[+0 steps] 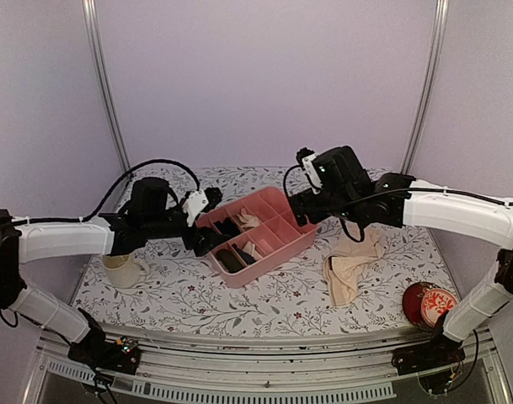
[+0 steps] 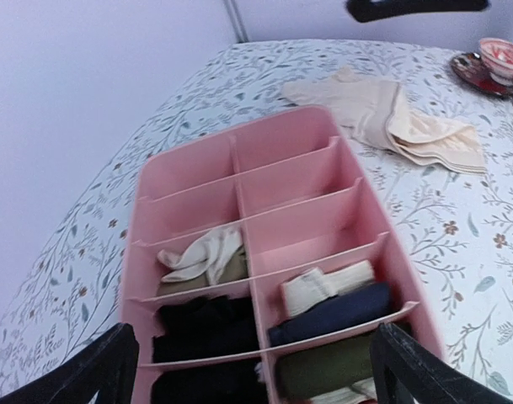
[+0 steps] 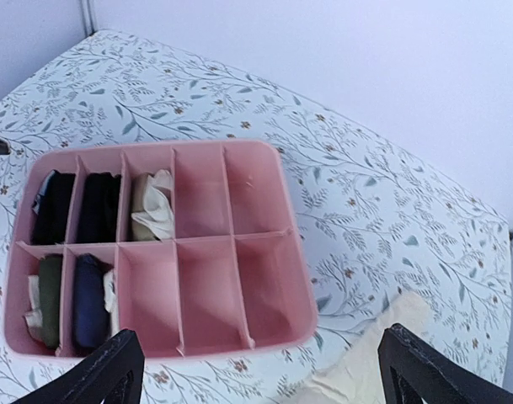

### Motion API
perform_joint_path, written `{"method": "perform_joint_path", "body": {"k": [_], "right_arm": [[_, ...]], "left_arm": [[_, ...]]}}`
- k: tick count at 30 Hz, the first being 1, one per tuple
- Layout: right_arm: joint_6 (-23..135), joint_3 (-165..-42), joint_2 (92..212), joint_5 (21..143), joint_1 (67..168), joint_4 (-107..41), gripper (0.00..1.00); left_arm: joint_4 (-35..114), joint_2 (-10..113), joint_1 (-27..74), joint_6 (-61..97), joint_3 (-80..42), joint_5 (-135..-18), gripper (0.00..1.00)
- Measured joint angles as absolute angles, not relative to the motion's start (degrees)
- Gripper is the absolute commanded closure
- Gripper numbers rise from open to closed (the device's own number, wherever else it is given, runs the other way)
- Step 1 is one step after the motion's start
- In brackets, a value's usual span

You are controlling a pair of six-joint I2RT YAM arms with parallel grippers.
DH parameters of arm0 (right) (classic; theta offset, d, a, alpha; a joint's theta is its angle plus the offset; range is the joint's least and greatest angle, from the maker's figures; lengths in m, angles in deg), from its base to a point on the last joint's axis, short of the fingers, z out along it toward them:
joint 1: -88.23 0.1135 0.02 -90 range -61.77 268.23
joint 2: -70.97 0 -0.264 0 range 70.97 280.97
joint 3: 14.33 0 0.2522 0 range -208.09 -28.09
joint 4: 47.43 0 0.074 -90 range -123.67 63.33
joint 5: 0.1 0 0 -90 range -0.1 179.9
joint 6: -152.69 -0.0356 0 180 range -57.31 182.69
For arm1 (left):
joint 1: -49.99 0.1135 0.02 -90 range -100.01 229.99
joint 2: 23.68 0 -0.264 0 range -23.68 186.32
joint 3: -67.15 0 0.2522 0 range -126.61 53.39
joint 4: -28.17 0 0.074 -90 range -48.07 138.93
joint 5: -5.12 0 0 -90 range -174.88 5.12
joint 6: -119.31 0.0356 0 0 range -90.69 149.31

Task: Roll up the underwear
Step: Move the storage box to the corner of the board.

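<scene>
You have two pieces of underwear to track. The olive-brown underwear, showing its cream part, sits bundled in the middle compartment of one row of the pink compartment tray, just beside two black bundles. The peach-beige underwear lies loosely folded on the table, toward its right edge and apart from the tray. The tray has ten compartments in two rows of five. Your left end effector is released, its fingers spread wide over the tray's filled end with nothing between them. Your right end effector is also released and empty above the tray. One red patterned bowl stands at the near right corner.
</scene>
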State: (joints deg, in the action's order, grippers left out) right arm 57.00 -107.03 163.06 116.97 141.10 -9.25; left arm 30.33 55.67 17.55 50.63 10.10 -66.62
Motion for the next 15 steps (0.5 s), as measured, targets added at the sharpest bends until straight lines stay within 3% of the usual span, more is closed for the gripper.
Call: {"method": "perform_joint_path", "body": {"k": [7, 15], "right_arm": [[53.85, -78.88, 145.67, 123.46, 140.94, -16.29, 0.01], [52.83, -62.07, 130.37, 127.92, 136.42, -23.91, 0.01]], "left_arm": [[37.09, 58.64, 1.18, 56.38, 6.36, -74.62, 0.01], [41.52, 79.56, -10.34, 59.85, -10.86, -91.36, 0.01]]}}
